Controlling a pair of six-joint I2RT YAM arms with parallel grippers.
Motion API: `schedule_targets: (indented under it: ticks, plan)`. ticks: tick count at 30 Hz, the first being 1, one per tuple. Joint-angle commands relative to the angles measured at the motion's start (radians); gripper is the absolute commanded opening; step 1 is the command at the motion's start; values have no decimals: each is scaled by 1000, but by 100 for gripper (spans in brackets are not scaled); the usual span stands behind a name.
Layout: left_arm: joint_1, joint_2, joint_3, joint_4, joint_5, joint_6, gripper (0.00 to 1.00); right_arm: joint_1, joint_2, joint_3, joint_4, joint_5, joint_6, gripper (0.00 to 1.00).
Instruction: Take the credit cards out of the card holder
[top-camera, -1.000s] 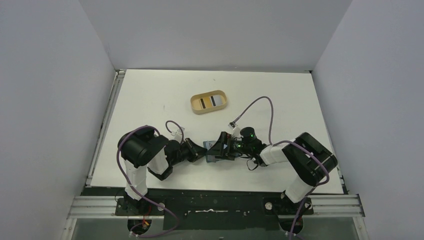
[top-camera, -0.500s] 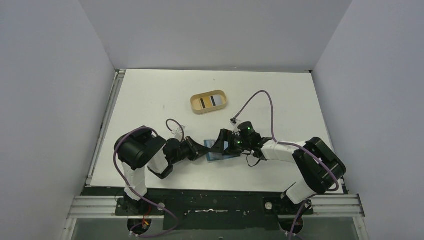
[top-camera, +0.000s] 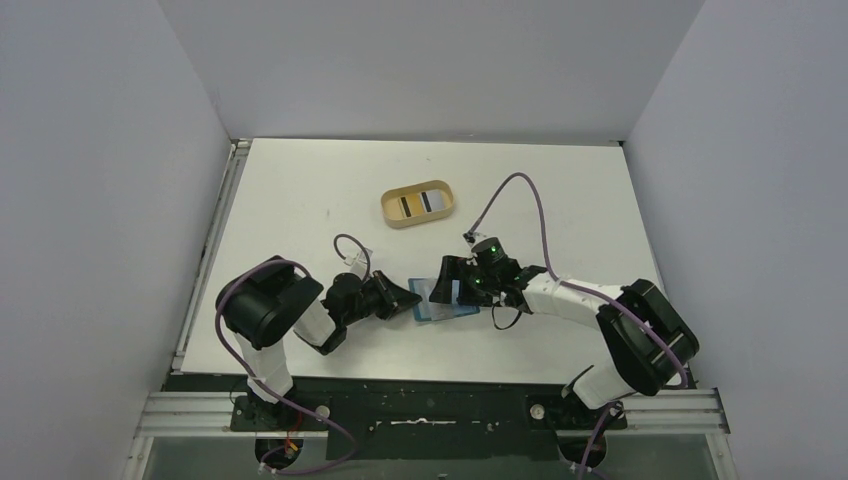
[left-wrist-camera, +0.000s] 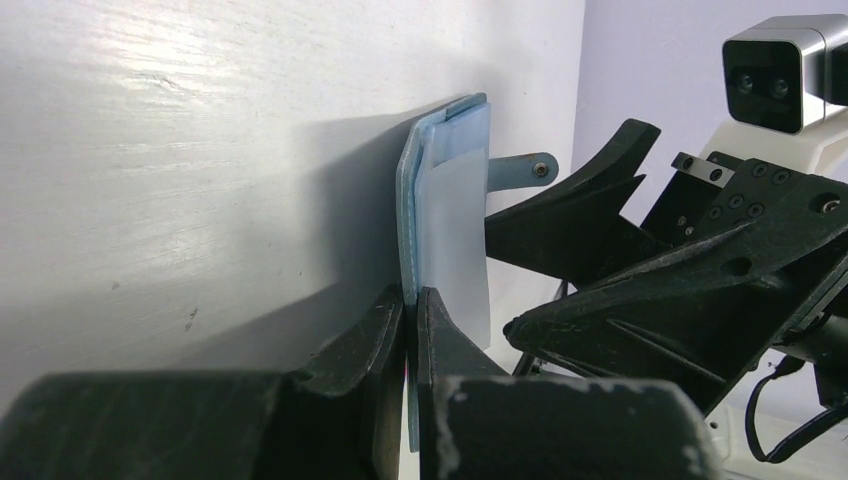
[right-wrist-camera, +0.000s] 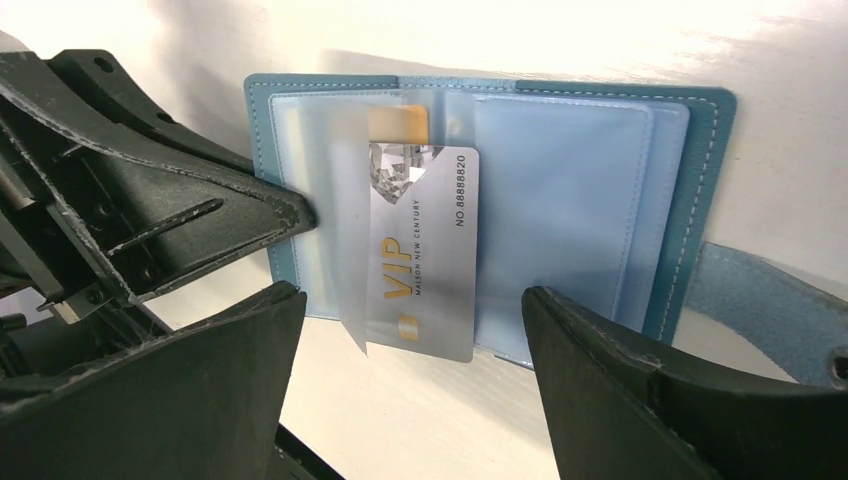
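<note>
Pinching one short edge of the card holder (right-wrist-camera: 590, 190) with my left gripper (left-wrist-camera: 410, 300), fingers pressed together on the teal cover, I have it lying open near the middle of the tabletop's (top-camera: 300, 200) near edge, between my two arms. My right gripper (right-wrist-camera: 410, 300) hangs over it, jaws spread wide and gripping nothing, one on each side of a silver credit card (right-wrist-camera: 425, 260) that sticks partway out of its pocket.

To do this step well, I judge the right jaws should come down on the exposed end of that card alone, clear of the frosted sleeve flap beside it. They should close gently and draw the card straight along the pocket's line while the left pinch anchors the cover. A skewed pull would likely drag the whole holder.

My right wrist view alone shows the card's face with its gold lettering. It also shows a gold patch deeper in the sleeve, perhaps a second card. My left wrist view gives only the holder edge-on and its snap tab (left-wrist-camera: 520, 170), no card face. Only the top view shows the tan tray (top-camera: 388, 208) toward the far edge, well apart.
</note>
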Motion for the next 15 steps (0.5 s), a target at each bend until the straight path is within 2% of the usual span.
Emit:
schedule_targets:
  ticks: [1,4,15]
  plan:
    - [15,-28,7,18,-14,30,0,-5,8,-21,-135,108,-38,84]
    - [15,-22,7,16,-13,33,0,-4,15,-41,-73,58,-22,85]
    - [3,-18,17,-46,-29,62,0,0,145,-164,456,-222,159,85]
